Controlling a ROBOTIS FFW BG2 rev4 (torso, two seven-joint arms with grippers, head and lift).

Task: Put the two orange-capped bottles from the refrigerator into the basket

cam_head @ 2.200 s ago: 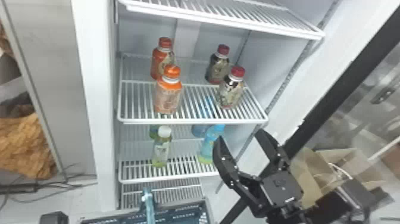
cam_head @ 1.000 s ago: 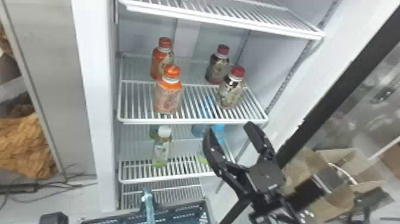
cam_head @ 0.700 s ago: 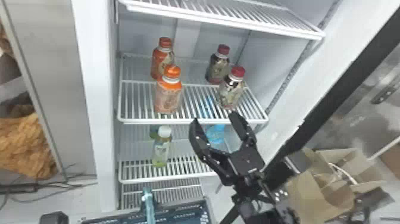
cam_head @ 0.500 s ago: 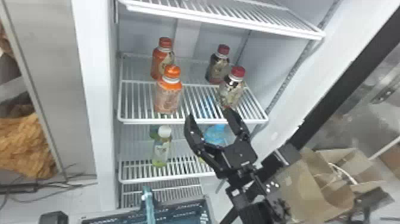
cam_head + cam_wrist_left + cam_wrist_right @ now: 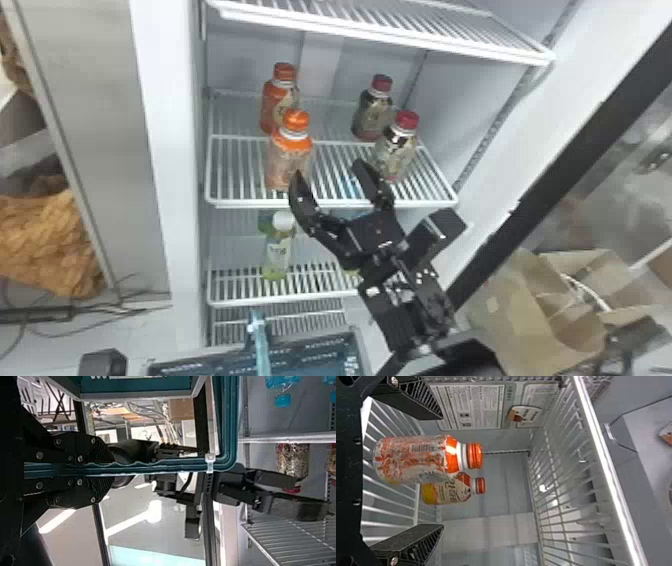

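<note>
My right gripper (image 5: 329, 172) stands open before the middle shelf, its tips just short of the front orange-capped bottle (image 5: 291, 155). The second orange-capped bottle (image 5: 281, 102) stands behind it. In the right wrist view, the front bottle (image 5: 421, 457) lies between the spread fingers of my right gripper (image 5: 440, 472), untouched as far as I can see, with the rear bottle (image 5: 449, 490) farther in. At the head view's bottom is the basket (image 5: 210, 365). In the left wrist view, my left gripper (image 5: 111, 470) is shut on the basket's teal rim (image 5: 158, 466).
Two red-capped bottles (image 5: 397, 150) share the shelf (image 5: 240, 202), close to the right gripper's right finger. A green bottle (image 5: 278, 250) stands one shelf below. The upper shelf (image 5: 390, 37) hangs above; a cardboard box (image 5: 520, 320) is at the right.
My right gripper has moved left and up, from beside the lower shelf to the front orange-capped bottle, staying open. The bottles and basket have kept their places.
</note>
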